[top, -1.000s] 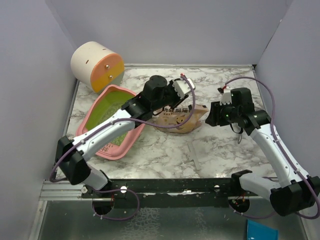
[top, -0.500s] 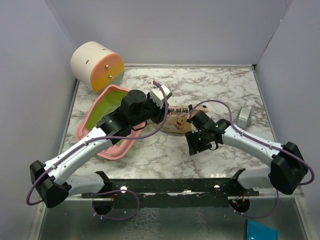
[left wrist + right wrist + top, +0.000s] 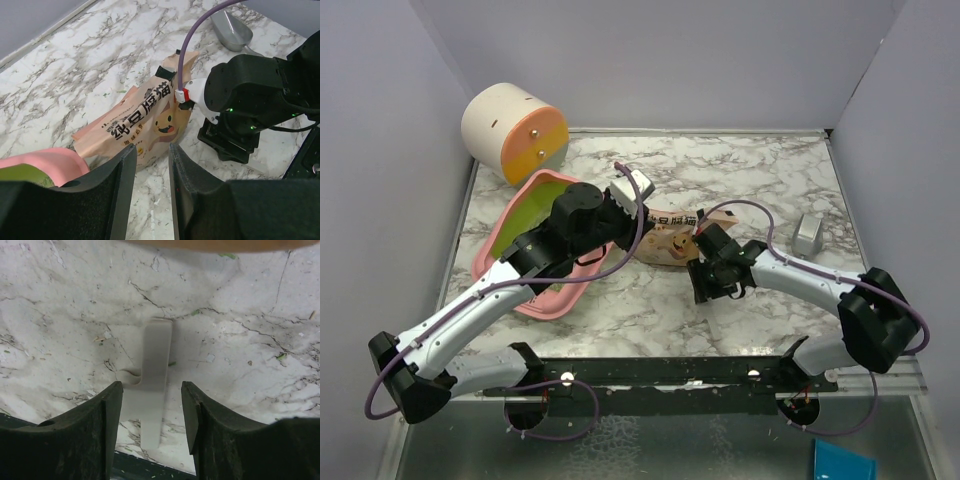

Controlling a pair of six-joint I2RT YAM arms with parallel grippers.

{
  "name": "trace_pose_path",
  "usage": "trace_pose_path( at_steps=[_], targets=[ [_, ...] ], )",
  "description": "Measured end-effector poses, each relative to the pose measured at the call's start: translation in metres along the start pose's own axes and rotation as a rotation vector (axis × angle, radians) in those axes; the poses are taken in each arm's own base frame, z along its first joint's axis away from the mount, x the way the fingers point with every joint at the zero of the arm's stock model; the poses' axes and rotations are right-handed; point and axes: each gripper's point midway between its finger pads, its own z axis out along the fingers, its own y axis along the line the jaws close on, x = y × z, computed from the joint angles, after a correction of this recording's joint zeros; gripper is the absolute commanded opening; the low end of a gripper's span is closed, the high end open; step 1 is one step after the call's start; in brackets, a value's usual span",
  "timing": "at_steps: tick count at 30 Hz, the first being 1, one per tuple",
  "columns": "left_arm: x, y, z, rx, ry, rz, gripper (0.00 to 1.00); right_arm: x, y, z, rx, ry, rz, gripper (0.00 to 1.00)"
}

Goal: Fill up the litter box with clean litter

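Note:
The pink litter box [image 3: 516, 268] with its lime-green bottom [image 3: 525, 215] lies at the left, partly under my left arm. Its pink rim [image 3: 47, 161] shows in the left wrist view. No loose litter mass shows, only a few green specks on the marble. The tan bag [image 3: 670, 240] with the cartoon animal stands upright beside the box. My left gripper [image 3: 625, 228] hovers just before the bag [image 3: 145, 117], jaws a little apart and empty [image 3: 152, 160]. My right gripper [image 3: 708, 285] points down at the table. It is open [image 3: 150, 405] astride a pale flat strip [image 3: 154, 365].
The cream-and-orange cylinder [image 3: 512, 132] stands at the back left. A grey scoop [image 3: 810, 235] lies at the right, and it also shows in the left wrist view [image 3: 231, 30]. Purple walls close in three sides. The black rail [image 3: 670, 372] runs along the near edge.
My right arm has swung from the right side to the middle and come down over the strip. My left arm has drawn back toward the litter box, its gripper now near the bag's left end.

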Motion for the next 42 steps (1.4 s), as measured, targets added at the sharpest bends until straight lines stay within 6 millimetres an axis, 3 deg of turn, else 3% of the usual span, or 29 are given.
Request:
trace_pose_path(
  at_steps=[6, 11, 16, 19, 24, 30, 32, 35, 42],
  targets=[
    [0.001, 0.001, -0.005, -0.007, -0.009, -0.001, 0.35, -0.005, 0.002, 0.012, -0.002, -0.008, 0.006, 0.47],
    [0.007, 0.001, -0.004, -0.008, 0.004, -0.003, 0.35, -0.01, 0.002, 0.024, 0.014, -0.015, 0.019, 0.16],
    [0.007, 0.001, -0.004, -0.007, 0.004, -0.002, 0.35, -0.01, 0.0, 0.021, 0.009, -0.056, 0.042, 0.1],
    [0.006, 0.001, -0.004, -0.006, 0.001, -0.003, 0.35, -0.006, -0.002, 0.01, -0.003, -0.085, 0.051, 0.09],
    [0.014, -0.005, -0.001, 0.027, -0.006, -0.011, 0.41, -0.036, 0.012, -0.05, -0.114, -0.306, 0.067, 0.08],
    [0.031, -0.031, -0.004, 0.166, -0.043, -0.047, 0.45, -0.071, 0.046, -0.157, -0.384, -0.625, 0.061, 0.09],
    [0.032, -0.044, -0.009, 0.241, -0.083, -0.072, 0.52, -0.078, 0.058, -0.19, -0.475, -0.707, 0.047, 0.09],
    [0.027, -0.066, -0.022, 0.364, -0.167, -0.112, 0.63, -0.084, 0.074, -0.224, -0.599, -0.787, 0.024, 0.09],
    [0.007, -0.107, -0.076, 0.628, -0.383, -0.149, 0.67, -0.09, 0.113, -0.286, -0.894, -0.921, -0.053, 0.07]
  ],
)
